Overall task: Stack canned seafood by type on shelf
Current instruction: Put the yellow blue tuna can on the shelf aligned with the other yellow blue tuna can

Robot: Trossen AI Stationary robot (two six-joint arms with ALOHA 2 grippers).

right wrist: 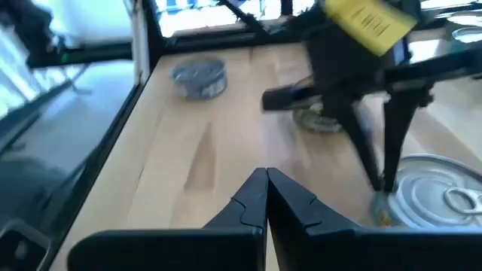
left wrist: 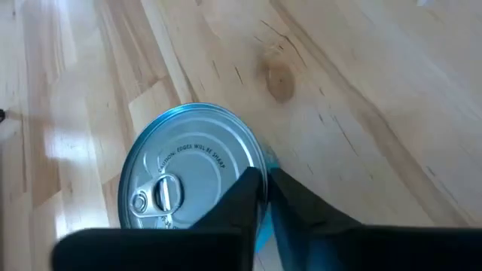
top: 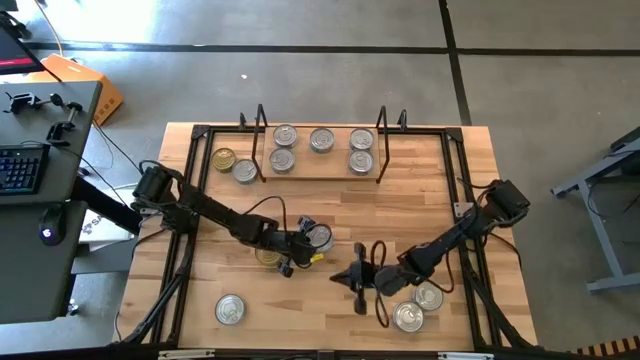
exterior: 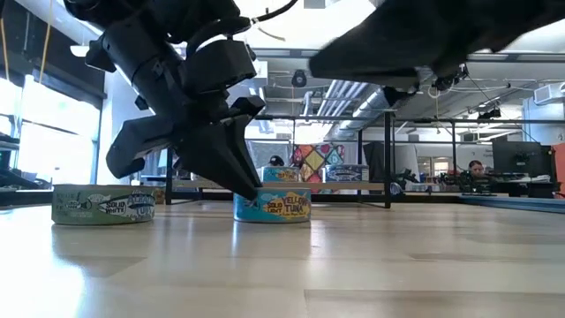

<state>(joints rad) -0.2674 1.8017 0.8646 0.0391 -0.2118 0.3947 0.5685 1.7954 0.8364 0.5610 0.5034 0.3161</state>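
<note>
A silver-lidded tin with a blue label (top: 318, 236) (left wrist: 188, 177) stands on the tabletop at mid-table. My left gripper (top: 306, 241) (left wrist: 264, 184) is shut on its edge. The low view shows this tin (exterior: 274, 205) flat on the wood. My right gripper (top: 357, 279) (right wrist: 265, 187) hovers shut just right of it, touching nothing. Several silver-lidded tins stand on the shelf (top: 322, 166) at the far side. A gold-lidded tin (top: 268, 256) lies partly hidden under my left arm. My left gripper pinches the tin's rim (left wrist: 257, 161) between its two fingers. One finger (left wrist: 239, 197) lies over the lid, and the other (left wrist: 301, 205) is outside against the blue wall. The fingers slant down from the table's left. The tin stands flat on the table.
Two tins (top: 224, 158) (top: 245, 171) stand left of the shelf. One tin (top: 230, 309) sits near the front left, and two (top: 428, 296) (top: 408, 317) lie under my right arm at the front right. A black frame (top: 196, 190) edges the tabletop.
</note>
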